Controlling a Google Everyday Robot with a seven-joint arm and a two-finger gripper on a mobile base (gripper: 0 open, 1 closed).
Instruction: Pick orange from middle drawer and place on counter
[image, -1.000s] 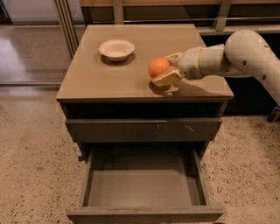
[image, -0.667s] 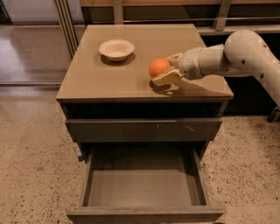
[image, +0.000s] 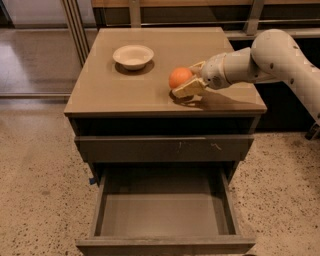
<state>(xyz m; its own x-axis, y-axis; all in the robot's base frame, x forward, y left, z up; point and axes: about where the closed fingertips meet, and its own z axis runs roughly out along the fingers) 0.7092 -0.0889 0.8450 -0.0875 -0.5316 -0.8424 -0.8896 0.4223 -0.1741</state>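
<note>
The orange (image: 178, 77) rests on or just above the tan counter (image: 125, 90), right of centre near the front edge. My gripper (image: 184, 79) reaches in from the right with its pale fingers (image: 187, 90) closed around the orange, one in front and one behind it. The middle drawer (image: 162, 215) stands pulled out below, and its grey floor holds nothing.
A white bowl (image: 133, 55) sits on the counter's back left. The drawer above (image: 165, 148), with pale scratches on its front, is shut. My white arm (image: 272, 57) spans the counter's right side. Speckled floor (image: 35, 175) surrounds the cabinet, and a metal frame stands behind.
</note>
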